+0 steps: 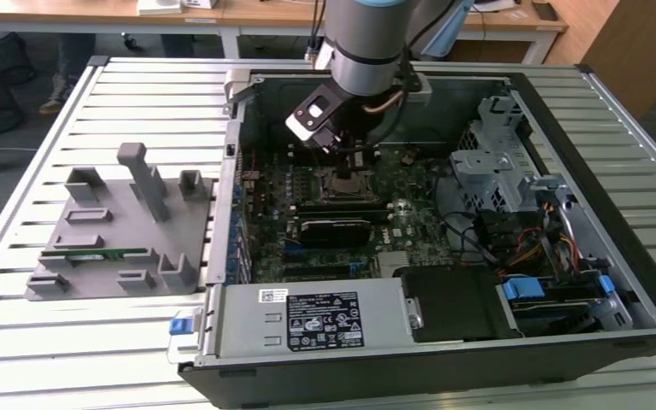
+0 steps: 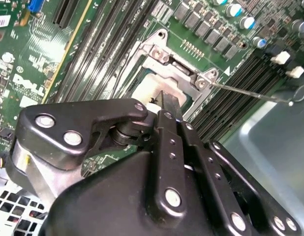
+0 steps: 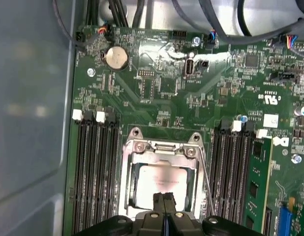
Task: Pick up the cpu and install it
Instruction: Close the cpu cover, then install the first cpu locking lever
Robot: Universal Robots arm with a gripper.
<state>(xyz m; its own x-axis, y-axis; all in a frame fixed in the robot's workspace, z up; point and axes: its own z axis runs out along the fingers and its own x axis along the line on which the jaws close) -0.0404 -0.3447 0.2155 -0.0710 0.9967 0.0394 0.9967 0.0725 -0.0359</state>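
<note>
The work appears to be at the seating stage. The cpu (image 3: pixel 159 179) lies flat inside the socket (image 3: pixel 162 146) on the motherboard (image 3: pixel 157 93), its silvery top showing through the metal frame, with banks of memory slots (image 3: pixel 95 167) on both sides. The claw (image 3: pixel 164 197) is closed, its two fingers pressed together with only a thin seam between them. They appear to hold nothing. Their tips sit over the near edge of the chip, and I cannot tell whether they touch it or hover just above. Pick-up and placement look done, judging from how the chip lies. Whether it is fully bedded, and whether the thin retention lever (image 2: pixel 250 93) that angles out across the neighbouring slots is latched, I cannot tell. Any further move here calls for a straight, gentle motion. A sideways drag could shift the chip on its contacts, and the fingertips are close to the frame and the lever, so there is little room for drift. The arm (image 1: pixel 365 51) comes down from above into the open computer case (image 1: pixel 442 380), which lies on its side on the slatted surface (image 1: pixel 146 94). The wrist is close to vertical and the tool points down at the board. On the exterior view's left, right beside the case, a grey holder (image 1: pixel 89 213) sits on the surface with a green memory stick (image 1: pixel 95 254) in it.
</note>
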